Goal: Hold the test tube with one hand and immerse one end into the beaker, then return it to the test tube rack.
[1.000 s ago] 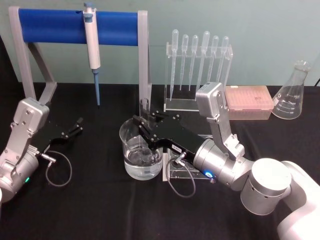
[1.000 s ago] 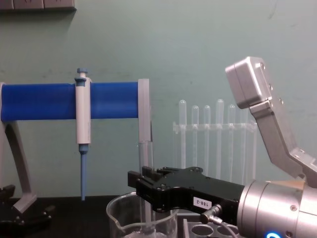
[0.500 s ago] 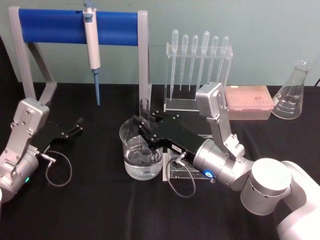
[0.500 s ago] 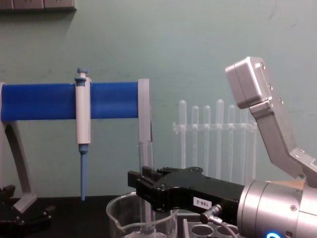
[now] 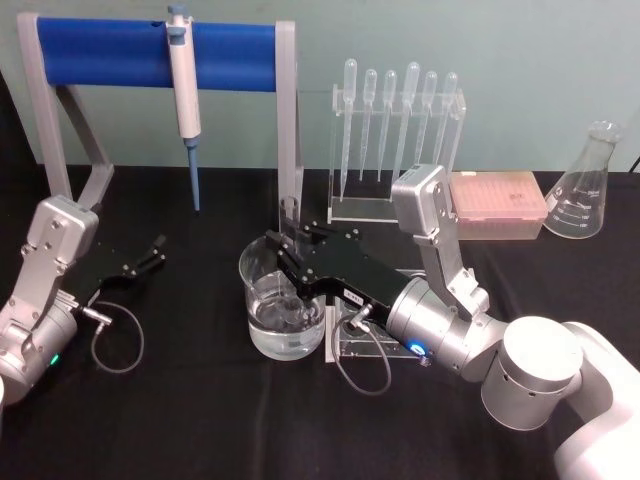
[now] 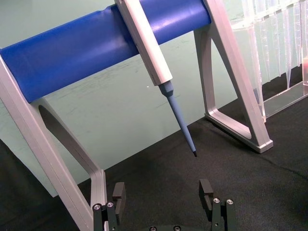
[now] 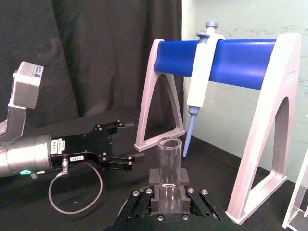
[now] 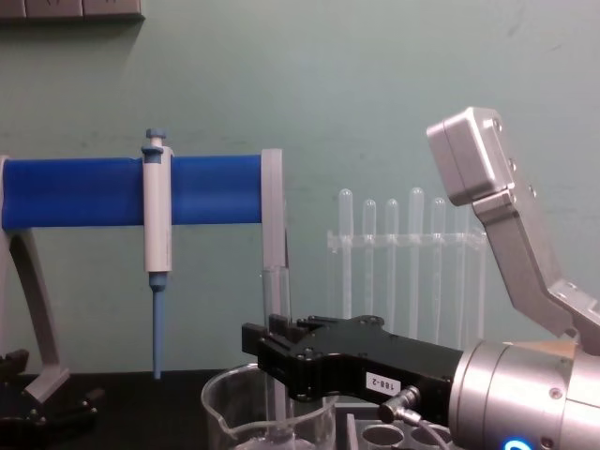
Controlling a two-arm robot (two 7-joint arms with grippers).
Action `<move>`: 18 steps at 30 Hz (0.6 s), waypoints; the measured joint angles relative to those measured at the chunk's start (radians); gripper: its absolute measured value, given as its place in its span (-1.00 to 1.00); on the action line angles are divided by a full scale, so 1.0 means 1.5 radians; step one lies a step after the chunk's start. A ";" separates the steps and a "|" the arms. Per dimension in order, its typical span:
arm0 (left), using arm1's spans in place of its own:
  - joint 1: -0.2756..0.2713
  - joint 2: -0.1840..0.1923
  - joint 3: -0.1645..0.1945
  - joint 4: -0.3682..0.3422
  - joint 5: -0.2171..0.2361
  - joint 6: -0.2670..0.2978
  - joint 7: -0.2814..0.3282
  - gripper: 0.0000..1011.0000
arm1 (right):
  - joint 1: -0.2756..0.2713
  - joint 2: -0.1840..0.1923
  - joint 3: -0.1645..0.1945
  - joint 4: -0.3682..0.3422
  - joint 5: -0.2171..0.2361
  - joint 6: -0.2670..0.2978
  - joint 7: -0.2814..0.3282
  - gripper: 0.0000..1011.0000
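The right tool (image 5: 284, 248) was seen reaching over the beaker (image 5: 283, 312), its fingers (image 7: 156, 198) closed on the test tube (image 7: 169, 166), which was held upright with its open end up. In the chest view the tube (image 8: 275, 352) ran down from above the tool (image 8: 265, 342) into the beaker (image 8: 267, 412); whether its lower end met the liquid could not be told. The beaker stood on the black bench (image 5: 200, 420), just beside a clear tube rack (image 5: 362, 340) that lay under the right arm. The left tool (image 5: 155, 250) was held low over the bench, well to the left of the beaker, with its fingers (image 6: 206, 190) apart and nothing between them. Behind, a pipettor (image 5: 185, 90) hung from a blue-barred stand (image 5: 110, 52), and pipettes (image 5: 395, 110) stood in a clear holder.
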 joint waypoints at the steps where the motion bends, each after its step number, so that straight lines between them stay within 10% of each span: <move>1: 0.000 0.000 0.000 0.000 0.000 0.000 0.000 0.98 | 0.000 0.000 0.000 0.000 0.000 0.000 0.000 -0.55; 18: 0.000 0.000 0.000 0.000 0.000 0.000 0.000 0.98 | -0.008 0.006 0.016 -0.066 -0.003 0.009 -0.006 -0.55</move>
